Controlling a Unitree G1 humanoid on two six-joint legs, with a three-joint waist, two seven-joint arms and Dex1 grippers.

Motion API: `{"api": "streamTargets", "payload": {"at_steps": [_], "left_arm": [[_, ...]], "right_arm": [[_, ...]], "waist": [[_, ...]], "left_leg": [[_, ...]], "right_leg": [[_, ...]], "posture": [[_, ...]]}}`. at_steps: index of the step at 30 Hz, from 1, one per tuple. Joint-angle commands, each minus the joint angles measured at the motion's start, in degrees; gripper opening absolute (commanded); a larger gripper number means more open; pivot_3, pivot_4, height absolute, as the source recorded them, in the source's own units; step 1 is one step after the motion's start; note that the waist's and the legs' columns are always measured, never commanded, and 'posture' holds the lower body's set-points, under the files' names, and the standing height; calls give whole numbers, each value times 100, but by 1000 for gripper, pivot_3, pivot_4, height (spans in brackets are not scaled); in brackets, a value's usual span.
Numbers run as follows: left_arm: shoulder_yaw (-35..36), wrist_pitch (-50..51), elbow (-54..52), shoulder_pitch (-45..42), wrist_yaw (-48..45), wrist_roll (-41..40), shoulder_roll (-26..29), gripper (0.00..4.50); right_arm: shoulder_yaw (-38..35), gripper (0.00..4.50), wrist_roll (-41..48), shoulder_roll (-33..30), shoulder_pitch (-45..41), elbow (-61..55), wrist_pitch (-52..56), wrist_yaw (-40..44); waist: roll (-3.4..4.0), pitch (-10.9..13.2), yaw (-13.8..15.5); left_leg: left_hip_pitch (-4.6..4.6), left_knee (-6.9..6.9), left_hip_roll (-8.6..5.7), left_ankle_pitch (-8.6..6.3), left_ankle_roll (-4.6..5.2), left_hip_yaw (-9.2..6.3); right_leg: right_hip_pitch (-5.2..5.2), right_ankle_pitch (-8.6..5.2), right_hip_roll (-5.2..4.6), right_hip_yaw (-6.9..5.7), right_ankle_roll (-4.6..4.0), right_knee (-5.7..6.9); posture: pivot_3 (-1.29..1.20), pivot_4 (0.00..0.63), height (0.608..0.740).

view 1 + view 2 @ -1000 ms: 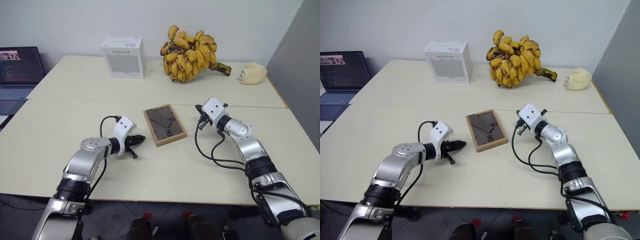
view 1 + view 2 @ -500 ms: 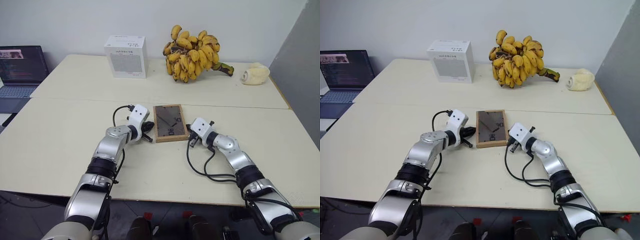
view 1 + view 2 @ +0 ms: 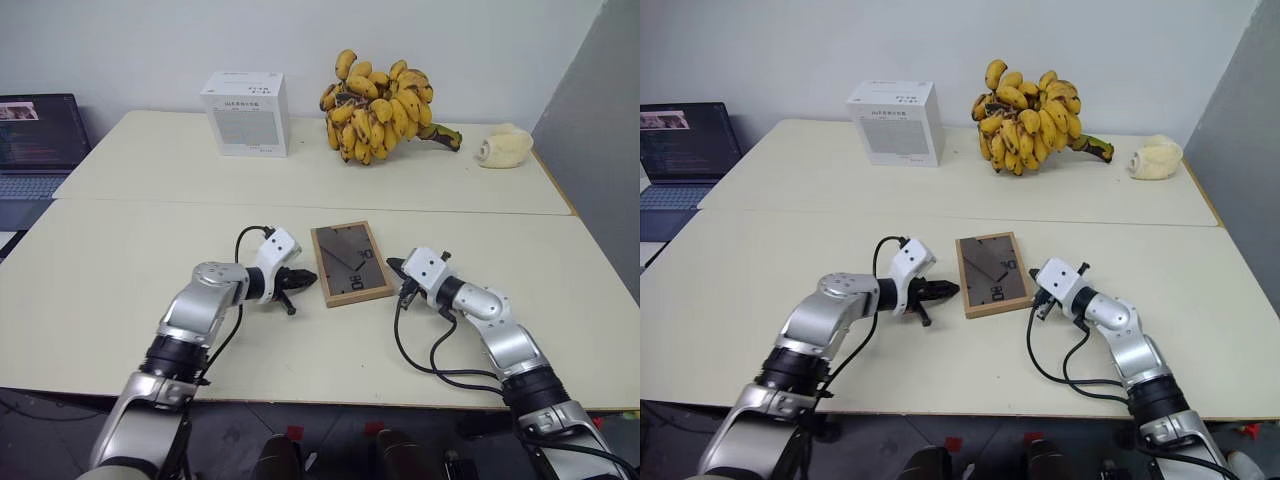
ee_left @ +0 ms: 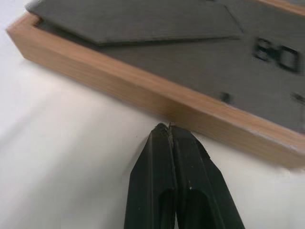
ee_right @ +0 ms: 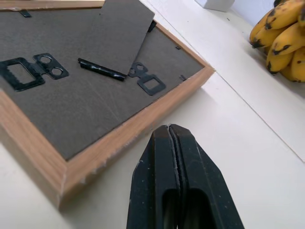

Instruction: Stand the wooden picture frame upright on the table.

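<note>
Frame position first: in the left eye view the wooden picture frame (image 3: 350, 263) lies flat, dark back up, at picture centre on the surface (image 3: 120, 260), long axis running up the picture, with the left gripper (image 3: 306, 277) and right gripper (image 3: 393, 265) flanking its lower half. In the left wrist view the left jaws are shut on nothing, tips about touching the frame's wooden edge. In the right wrist view the right jaws are likewise shut and empty, tips just short of the frame's corner edge, so the left looks marginally nearer.
</note>
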Motion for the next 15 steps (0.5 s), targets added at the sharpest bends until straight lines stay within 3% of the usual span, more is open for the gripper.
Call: {"api": "streamTargets", "payload": {"at_steps": [1,5,10,13,15], "left_arm": [[331,433,-538,58,-17,-282,278,47],[792,1442,-974,134,339,-703,257,47],[1773,4103,-1519,-28,736,-1750,-75,47],[2197,5030,-1857,60,811,-2176,-182,47],[2439,5353,-2008,156,858,-2404,-253,407]], "right_arm": [[-253,0,190,-174,111,-501,190,67],[-322,0,218,-424,212,-646,248,215],[-457,0,342,-904,278,-872,239,577],[-554,0,439,-1195,305,-1012,263,779],[-605,0,509,-1329,324,-1088,292,880]], "waist": [[0,0,4],[1,1,13],[3,3,15],[3,3,9],[3,3,10]], "left_leg": [[0,0,0,0,0,0],[0,2,-1,0,0,0],[-4,3,-2,-1,1,-1],[-3,6,-2,-1,1,-1],[-3,6,-1,-1,1,-2]], "right_leg": [[1,-5,0,1,8,-1],[2,-10,-1,1,15,-2],[1,-12,-1,0,18,-3],[2,-17,-1,-1,27,-2],[2,-17,-1,-2,26,-2]], "posture": [[0,150,740],[0,150,740],[0,150,740],[0,150,740],[0,150,740]]}}
